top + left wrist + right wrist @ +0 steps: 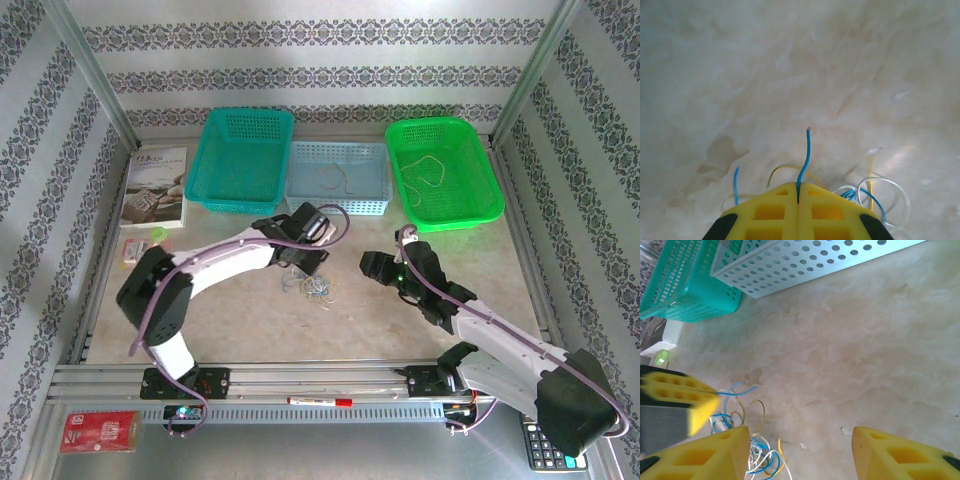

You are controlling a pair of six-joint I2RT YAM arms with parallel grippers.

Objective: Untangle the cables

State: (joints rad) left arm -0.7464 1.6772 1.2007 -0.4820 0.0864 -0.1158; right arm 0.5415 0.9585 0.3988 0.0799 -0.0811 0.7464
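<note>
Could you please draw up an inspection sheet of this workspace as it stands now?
Surface: pale marbled table, faintly stained.
Job's things: tangle of thin wires mid-table; a loose wire in the pale blue basket; another wire in the green basket.
Clutter: booklet, red pack, marker, calculator.
Hands: left hand shut on a blue wire; right hand open, holding nothing.
Cables: purple cables along both arms.
Surroundings: teal basket, patterned walls.

Robotics lab test cell, aluminium frame rails (300, 378), wallpapered enclosure panels (320, 50), marbled tabletop (360, 320)
</note>
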